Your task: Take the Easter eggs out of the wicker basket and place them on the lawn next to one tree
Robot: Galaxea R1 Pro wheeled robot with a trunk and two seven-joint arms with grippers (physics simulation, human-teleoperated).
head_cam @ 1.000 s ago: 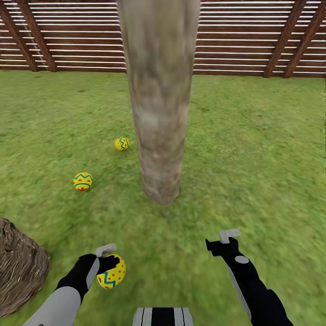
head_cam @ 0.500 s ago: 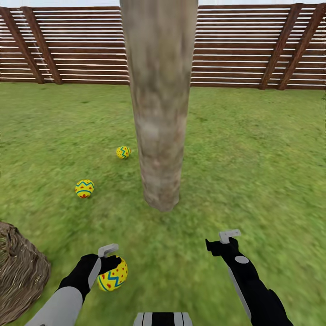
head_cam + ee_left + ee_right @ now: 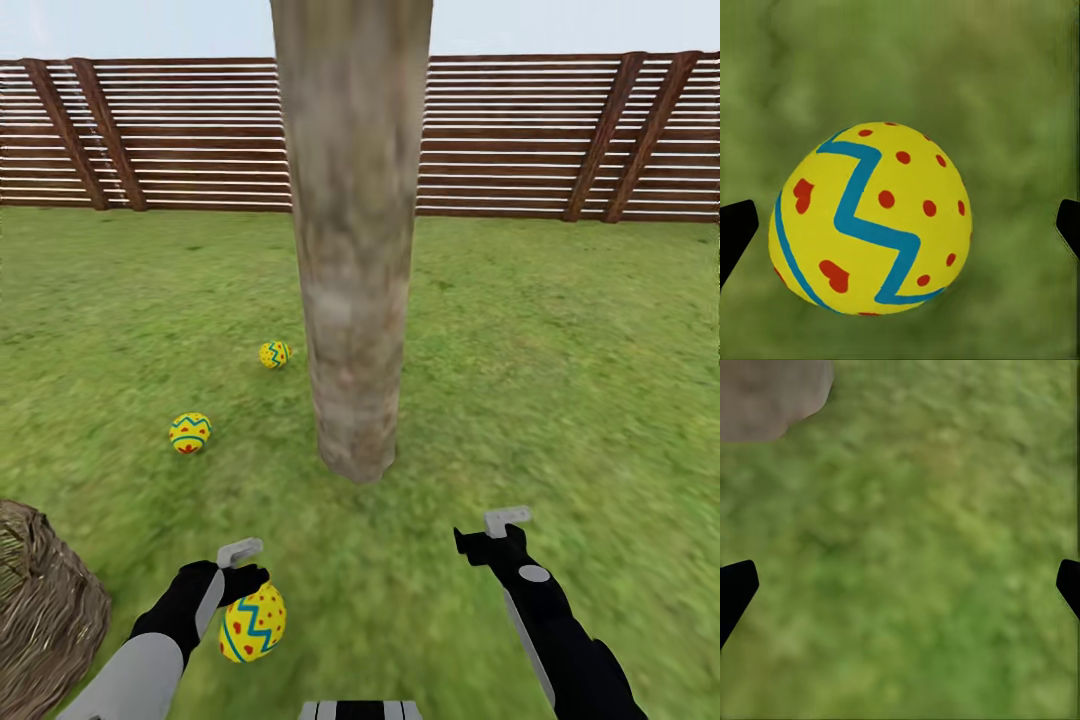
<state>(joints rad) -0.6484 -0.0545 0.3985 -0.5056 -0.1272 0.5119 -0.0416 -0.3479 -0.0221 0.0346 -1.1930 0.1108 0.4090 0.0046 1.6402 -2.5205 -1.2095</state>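
Below the spread left claw (image 3: 232, 572), a loose egg (image 3: 253, 622).

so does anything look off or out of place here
One thing: the third egg lies on the lawn below the left pincer's wide-open fingers, already released. The other two eggs lie on the lawn beside the tree.

Even, bright daylight; no cast shadows; lawn (image 3: 560, 330) texture smeared (wrist views blurriest); no glare.
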